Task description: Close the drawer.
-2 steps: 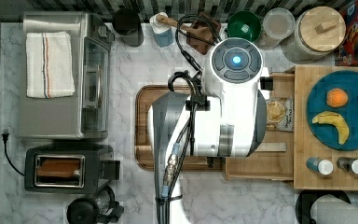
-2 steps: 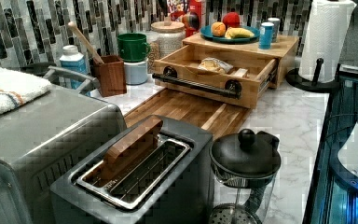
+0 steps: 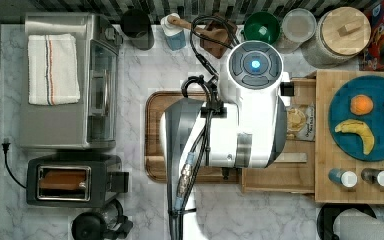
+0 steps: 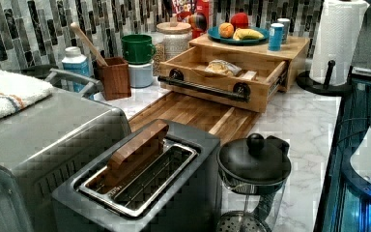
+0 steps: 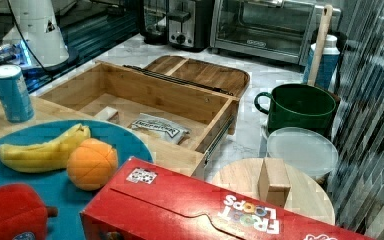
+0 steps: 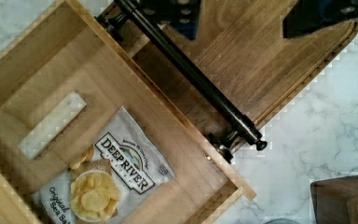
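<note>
The drawer [image 6: 74, 116] stands pulled out from under the light wood slab [image 3: 330, 192]. It is a shallow light-wood box with a long black bar handle [image 6: 191, 74] across its front. Inside lie a bag of chips [image 6: 107, 177] and a small pale block [image 6: 51, 123]. My gripper [image 6: 242, 16] hovers open above the brown cutting board [image 6: 261, 60], just outside the handle, holding nothing. In the top view my arm [image 3: 230, 130] covers the front of the drawer [image 3: 280, 175]. The drawer [image 4: 222, 72] and its handle [image 4: 203, 88] show from the front in the left view. In the right view the drawer [image 5: 145, 100] is seen from behind.
On the slab, a blue plate [image 3: 367, 117] carries fruit, with small shakers [image 3: 342, 178] beside it. A green mug [image 3: 261, 27], jars and a utensil holder [image 3: 215, 37] line the back. At the top view's left stand a toaster oven [image 3: 70, 85], toaster [image 3: 72, 180] and coffee press [image 3: 97, 225].
</note>
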`<control>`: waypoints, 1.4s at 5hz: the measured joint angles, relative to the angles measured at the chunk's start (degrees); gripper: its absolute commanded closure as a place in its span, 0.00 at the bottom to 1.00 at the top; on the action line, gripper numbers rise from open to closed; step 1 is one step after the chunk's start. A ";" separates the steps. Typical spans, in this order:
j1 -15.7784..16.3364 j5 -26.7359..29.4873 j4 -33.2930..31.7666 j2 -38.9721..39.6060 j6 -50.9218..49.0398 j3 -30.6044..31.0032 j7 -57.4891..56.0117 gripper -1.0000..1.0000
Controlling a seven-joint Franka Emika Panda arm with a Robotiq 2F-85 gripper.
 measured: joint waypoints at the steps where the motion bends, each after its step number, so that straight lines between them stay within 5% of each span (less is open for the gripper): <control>1: -0.12 -0.38 -0.06 0.62 -0.01 -0.12 -0.02 0.00; 4: -0.48 4.25 -1.40 0.59 -0.48 1.25 -7.00 0.00; 5: -0.42 5.46 -3.25 -0.90 0.71 3.12 -11.06 0.10; 6: 0.02 6.53 -5.32 -2.39 2.32 4.89 -15.55 1.00; 7: 0.68 6.55 -7.22 -3.07 7.47 6.48 -20.17 1.00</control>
